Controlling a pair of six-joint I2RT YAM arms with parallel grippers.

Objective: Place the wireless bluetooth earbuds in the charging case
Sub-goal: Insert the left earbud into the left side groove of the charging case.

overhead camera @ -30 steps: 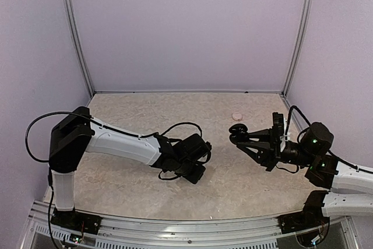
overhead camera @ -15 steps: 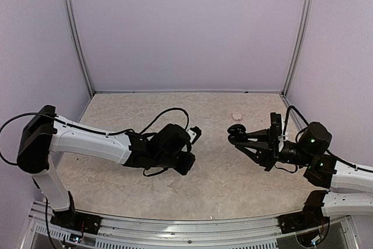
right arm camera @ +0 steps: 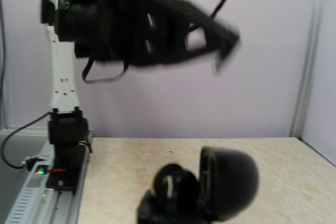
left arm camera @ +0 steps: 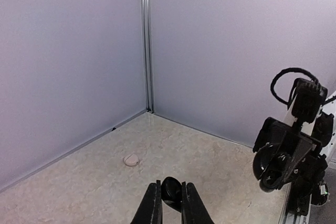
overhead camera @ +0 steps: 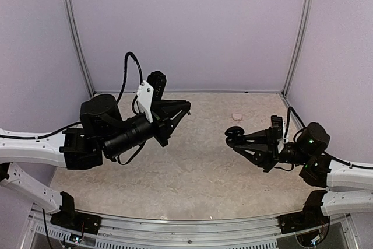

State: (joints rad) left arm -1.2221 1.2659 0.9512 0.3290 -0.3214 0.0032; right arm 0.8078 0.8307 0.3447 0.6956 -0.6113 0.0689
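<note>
One earbud [left arm camera: 171, 192] sat pinched in left gripper [left arm camera: 171, 186] | right gripper [overhead camera: 235, 138] clamped open charging case [right arm camera: 229, 182] | likely mid-transfer; next needed alignment over case

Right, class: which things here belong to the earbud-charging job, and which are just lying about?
Belongs to the job:
charging case, lid open, held in the right fingers
one black earbud, pinched in the left fingers

Just lying about:
pale pink disc on the table
</note>
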